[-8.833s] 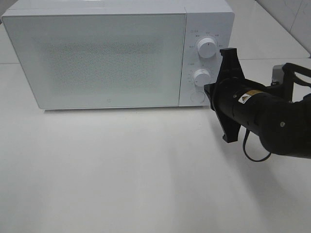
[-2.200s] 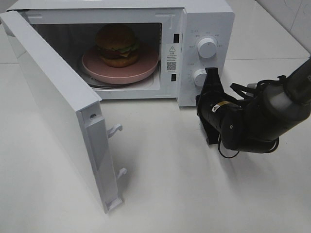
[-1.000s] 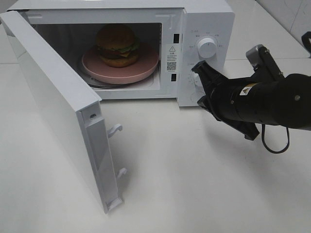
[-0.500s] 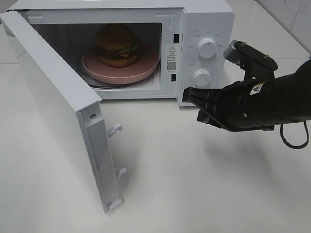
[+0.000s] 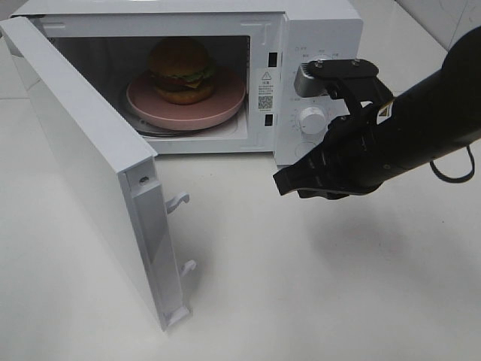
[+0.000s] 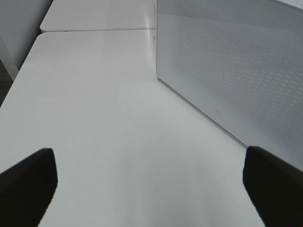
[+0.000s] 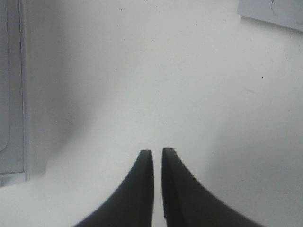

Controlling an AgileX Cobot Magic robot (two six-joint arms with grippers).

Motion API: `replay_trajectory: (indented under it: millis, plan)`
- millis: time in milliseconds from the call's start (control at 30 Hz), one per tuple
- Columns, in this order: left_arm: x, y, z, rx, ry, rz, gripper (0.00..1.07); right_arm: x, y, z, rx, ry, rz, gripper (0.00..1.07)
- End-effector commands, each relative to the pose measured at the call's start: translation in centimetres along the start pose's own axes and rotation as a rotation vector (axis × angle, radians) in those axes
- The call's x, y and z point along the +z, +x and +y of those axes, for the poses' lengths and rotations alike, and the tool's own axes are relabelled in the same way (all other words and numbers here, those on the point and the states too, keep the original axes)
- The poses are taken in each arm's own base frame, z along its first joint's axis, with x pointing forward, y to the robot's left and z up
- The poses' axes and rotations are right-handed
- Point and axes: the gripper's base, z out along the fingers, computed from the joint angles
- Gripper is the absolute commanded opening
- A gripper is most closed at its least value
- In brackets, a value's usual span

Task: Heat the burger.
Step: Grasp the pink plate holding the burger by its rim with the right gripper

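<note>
From high up: finds the burger point(image 5: 180, 70) on the pink plate point(image 5: 225, 105) inside the microwave point(image 5: 323, 22), far side, with the door point(image 5: 83, 165) swung wide to the near left. Places the right gripper point(image 5: 284, 184) low before the dials point(image 5: 310, 119), empty. Judges loading done; leaves shutting the door and turning a dial.

From the left wrist: shows the left gripper point(image 6: 151, 184) spread wide, empty, beside the door.

From the right wrist: shows jaws nearly together, a thin slit between, over the table point(image 7: 142, 71).

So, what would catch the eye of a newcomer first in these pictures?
The white microwave with its door swung wide open at the left, and the burger on a pink plate inside it. Then the right arm's black claw, above the table just in front of the knob.
</note>
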Motion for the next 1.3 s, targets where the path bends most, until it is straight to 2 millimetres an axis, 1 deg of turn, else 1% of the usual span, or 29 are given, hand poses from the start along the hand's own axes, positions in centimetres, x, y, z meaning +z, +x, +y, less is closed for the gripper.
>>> replay_trajectory:
  millis: [33,67,133,167,200,233,300,367,400,433,467,500,533,567,600,633,733,800,867,900,967,1000,1067,1100,1133,1167,1233,1267,1300]
  plan:
    - [-0.2,0.1,-0.1,-0.003,0.004,-0.020,1.00,-0.9,-1.0,-0.4,-0.234,0.039,0.054,0.09]
    - [-0.2,0.1,-0.1,-0.003,0.004,-0.020,1.00,-0.9,-1.0,-0.4,-0.234,0.039,0.054,0.09]
    - [-0.2,0.1,-0.1,-0.003,0.004,-0.020,1.00,-1.3,-1.6,-0.6,-0.367,0.065,0.085,0.09]
    - [-0.2,0.1,-0.1,-0.003,0.004,-0.020,1.00,-1.3,-1.6,-0.6,-0.367,0.065,0.085,0.09]
    - [-0.2,0.1,-0.1,-0.003,0.004,-0.020,1.00,-1.5,-2.1,-0.7,-0.441,0.078,0.090,0.10]
    - [-0.2,0.1,-0.1,-0.003,0.004,-0.020,1.00,-1.5,-2.1,-0.7,-0.441,0.078,0.090,0.10]
    - [-0.2,0.1,-0.1,-0.003,0.004,-0.020,1.00,-1.9,-2.8,-0.7,-0.554,0.090,0.086,0.10]
    - [-0.2,0.1,-0.1,-0.003,0.004,-0.020,1.00,-2.0,-3.1,-0.7,-0.593,0.094,0.078,0.10]
    - [-0.2,0.1,-0.1,-0.003,0.004,-0.020,1.00,-2.2,-3.6,-0.7,-0.676,0.102,0.068,0.10]
    - [-0.2,0.1,-0.1,-0.003,0.004,-0.020,1.00,-2.2,-3.6,-0.7,-0.676,0.102,0.068,0.10]
    - [-0.2,0.1,-0.1,-0.003,0.004,-0.020,1.00,-2.4,-3.9,-0.8,-0.759,0.111,0.067,0.11]
    - [-0.2,0.1,-0.1,-0.003,0.004,-0.020,1.00,-2.4,-3.9,-0.8,-0.810,0.120,0.071,0.11]
    - [-0.2,0.1,-0.1,-0.003,0.004,-0.020,1.00,-2.4,-3.9,-0.8,-0.810,0.120,0.071,0.11]
    - [-0.2,0.1,-0.1,-0.003,0.004,-0.020,1.00,-2.4,-4.0,-1.0,-0.911,0.139,0.083,0.11]
    - [-0.2,0.1,-0.1,-0.003,0.004,-0.020,1.00,-2.4,-4.0,-1.0,-0.911,0.139,0.083,0.11]
    - [-0.2,0.1,-0.1,-0.003,0.004,-0.020,1.00,-2.5,-4.0,-1.2,-1.002,0.150,0.094,0.11]
    - [-0.2,0.1,-0.1,-0.003,0.004,-0.020,1.00,-2.5,-4.0,-1.2,-1.095,0.150,0.103,0.11]
    - [-0.2,0.1,-0.1,-0.003,0.004,-0.020,1.00,-2.5,-4.0,-1.2,-1.117,0.149,0.105,0.11]
    - [-0.2,0.1,-0.1,-0.003,0.004,-0.020,1.00,-2.5,-4.0,-1.2,-1.210,0.148,0.113,0.11]
    - [-0.2,0.1,-0.1,-0.003,0.004,-0.020,1.00,-2.5,-4.0,-1.2,-1.210,0.148,0.113,0.11]
    - [-0.2,0.1,-0.1,-0.003,0.004,-0.020,1.00,-2.5,-4.0,-1.2,-1.326,0.145,0.124,0.12]
    - [-0.2,0.1,-0.1,-0.003,0.004,-0.020,1.00,-2.5,-4.0,-1.2,-1.326,0.145,0.124,0.12]
    - [-0.2,0.1,-0.1,-0.003,0.004,-0.020,1.00,-2.5,-4.1,-1.3,-1.460,0.142,0.137,0.13]
    - [-0.2,0.1,-0.1,-0.003,0.004,-0.020,1.00,-2.5,-4.1,-1.3,-1.460,0.142,0.137,0.13]
    - [-0.2,0.1,-0.1,-0.003,0.004,-0.020,1.00,-2.5,-4.1,-1.3,-1.530,0.146,0.148,0.17]
    - [-0.2,0.1,-0.1,-0.003,0.004,-0.020,1.00,-2.5,-4.1,-1.3,-1.530,0.146,0.148,0.17]
    - [-0.2,0.1,-0.1,-0.003,0.004,-0.020,1.00,-2.5,-4.1,-1.3,-1.545,0.149,0.142,0.30]
    - [-0.2,0.1,-0.1,-0.003,0.004,-0.020,1.00,-2.5,-4.1,-1.3,-1.545,0.149,0.142,0.30]
    - [-0.2,0.1,-0.1,-0.003,0.004,-0.020,1.00,-2.5,-4.1,-1.2,-1.545,0.149,0.139,0.44]
